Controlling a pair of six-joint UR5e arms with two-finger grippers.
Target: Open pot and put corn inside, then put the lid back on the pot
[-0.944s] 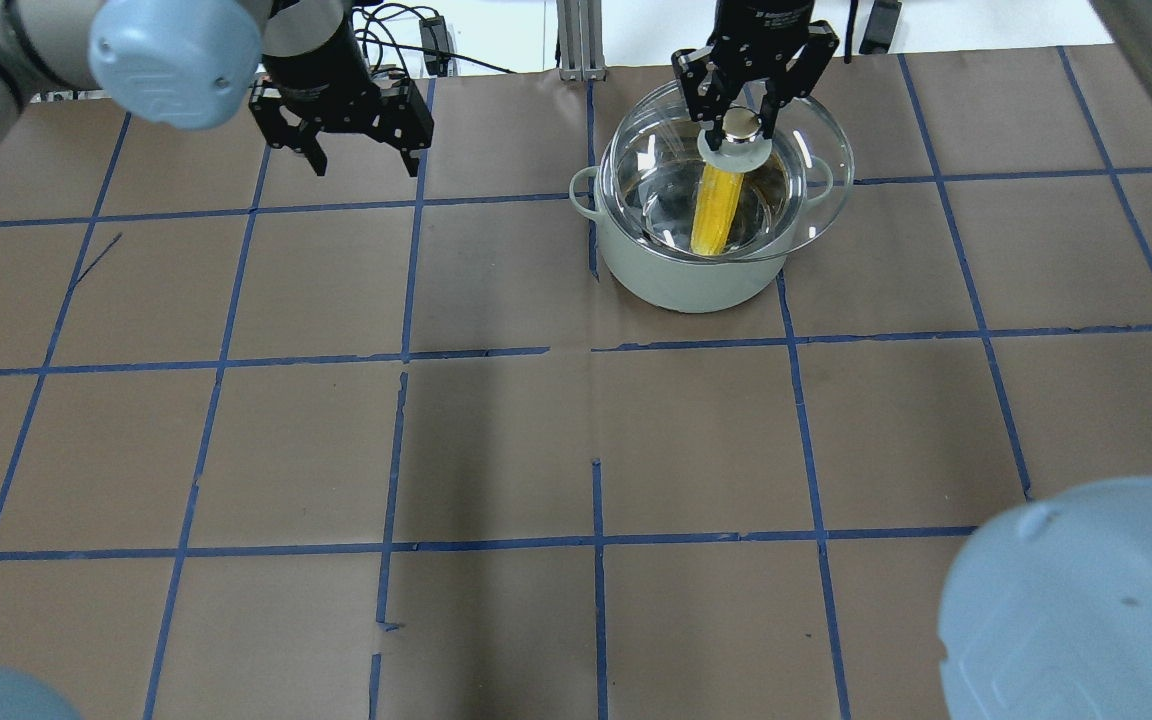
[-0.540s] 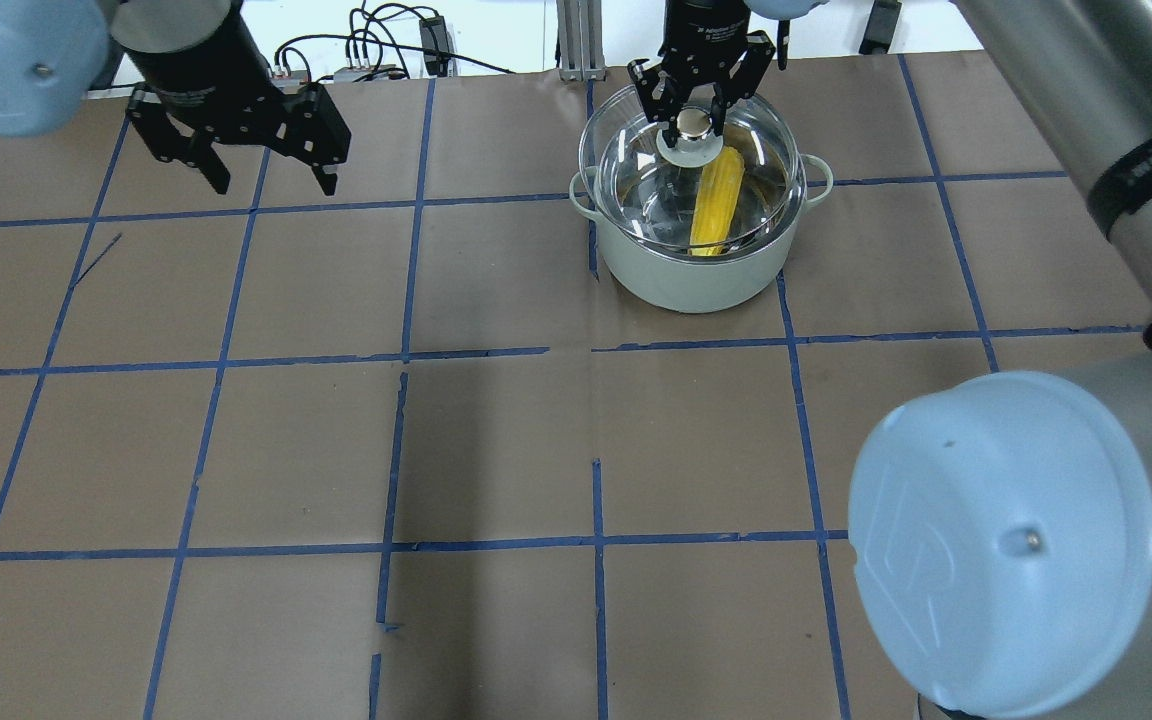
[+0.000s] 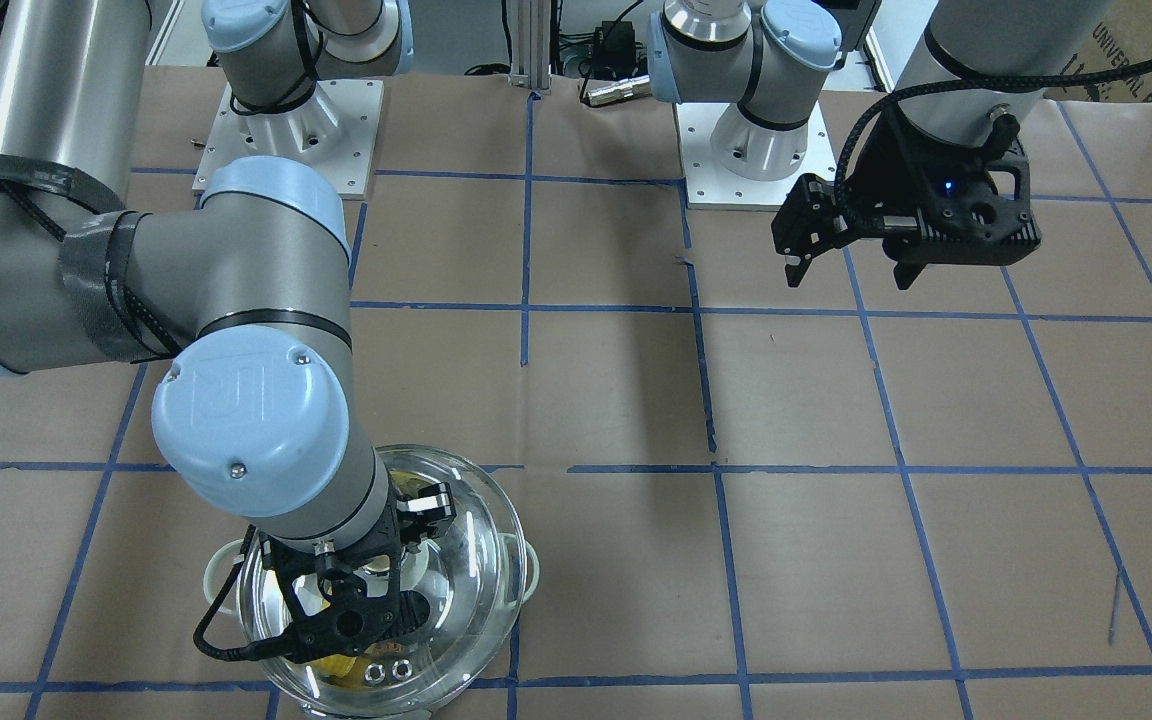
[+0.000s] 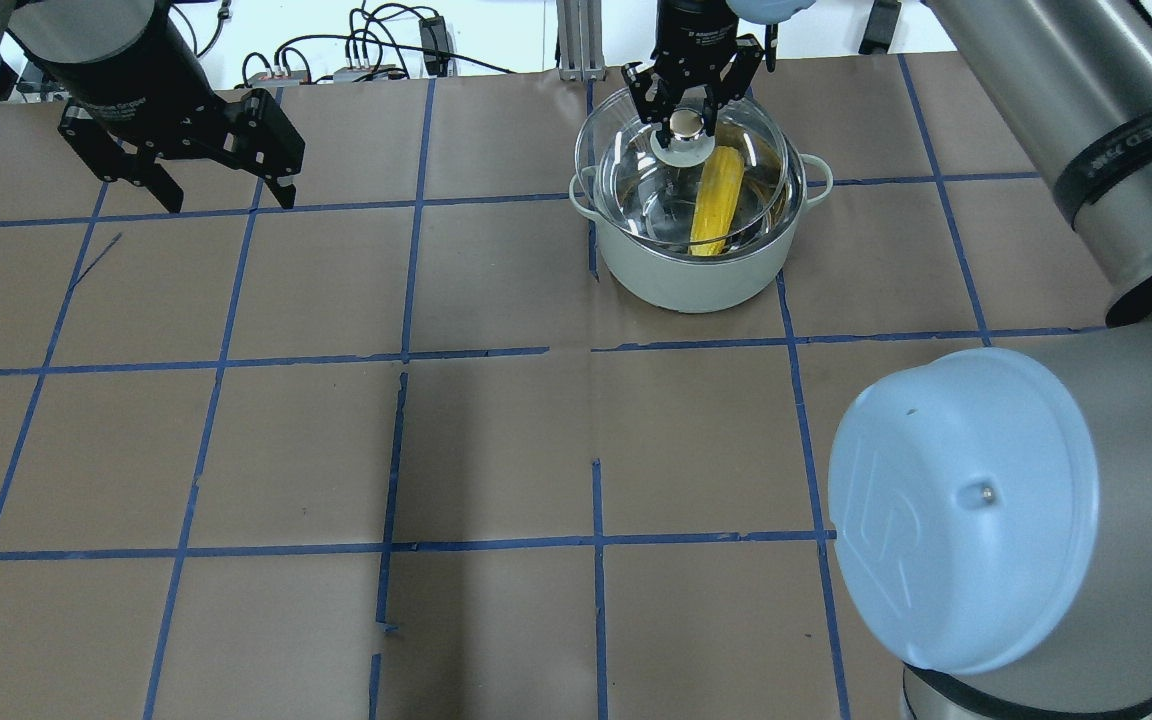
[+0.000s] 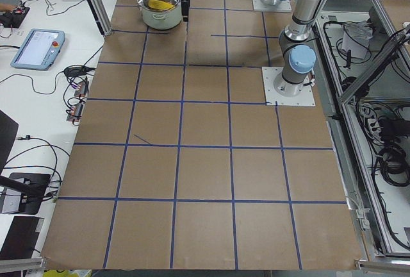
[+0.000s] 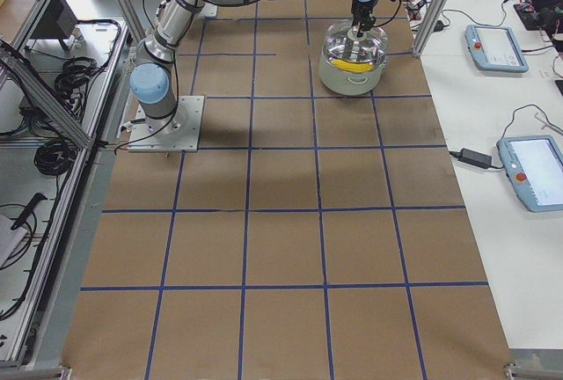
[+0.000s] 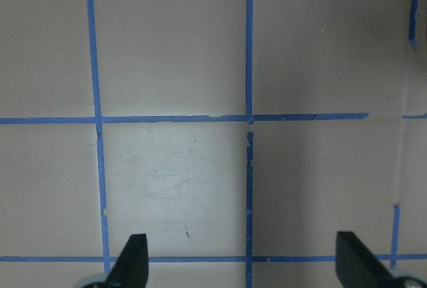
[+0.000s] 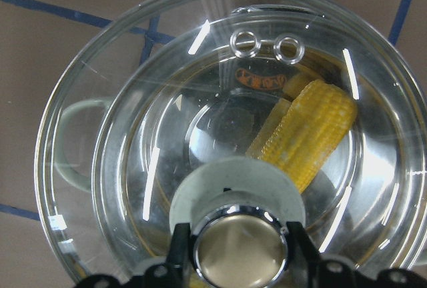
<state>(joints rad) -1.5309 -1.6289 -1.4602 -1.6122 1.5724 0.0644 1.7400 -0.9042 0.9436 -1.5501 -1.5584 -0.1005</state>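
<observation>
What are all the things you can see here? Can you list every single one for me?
pot: one, pale outside and shiny inside, far part of the table.
corn: one, yellow, lying inside the pot.
lid: one, clear glass, over the pot, held by its knob.
table: one, brown with blue tape lines, under everything.
tablets: two, grey-blue, on the white side bench.
right gripper: one, black, shut on the lid's knob.
left gripper: one, black, open and empty, above bare table away from the pot.

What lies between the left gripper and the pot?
Nothing: in the overhead view only bare brown paper with blue tape lines lies between the left gripper and the pot.
</observation>
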